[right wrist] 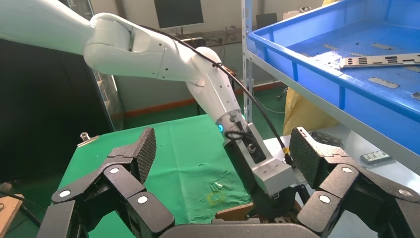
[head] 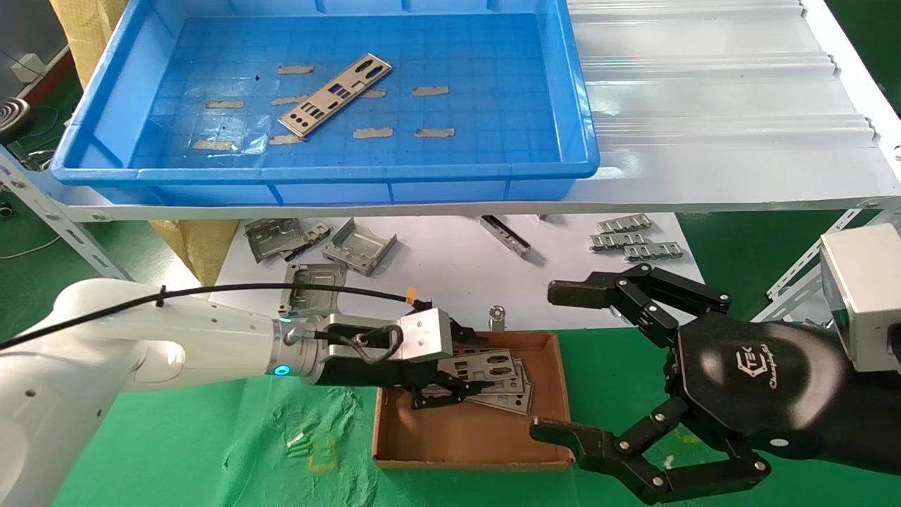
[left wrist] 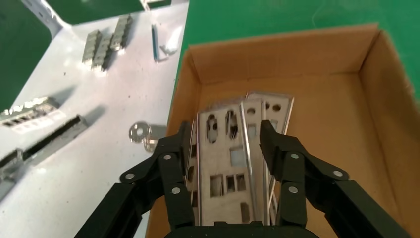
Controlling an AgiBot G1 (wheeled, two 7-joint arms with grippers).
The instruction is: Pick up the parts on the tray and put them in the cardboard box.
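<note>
One stiff, thin, slick-looking plate (head: pixel 335 95) lies flat near the tray's (head: pixel 584 105) middle, best pinched by a long edge, I'd guess, while the left gripper (head: pixel 450 384) straddles stacked plates (left wrist: pixel 237 158) in the cardboard box (head: pixel 549 422), fingers spread, and the right gripper (head: pixel 563 359) hangs agape at its three o'clock.

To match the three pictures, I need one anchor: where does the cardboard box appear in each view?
Head view: cardboard box lies low in the centre, on the green cloth, under the left gripper.
Left wrist view: it fills the right side, plates inside, beyond the left gripper.
Right wrist view: only a corner shows.
Shared landmark: the left gripper.
</note>
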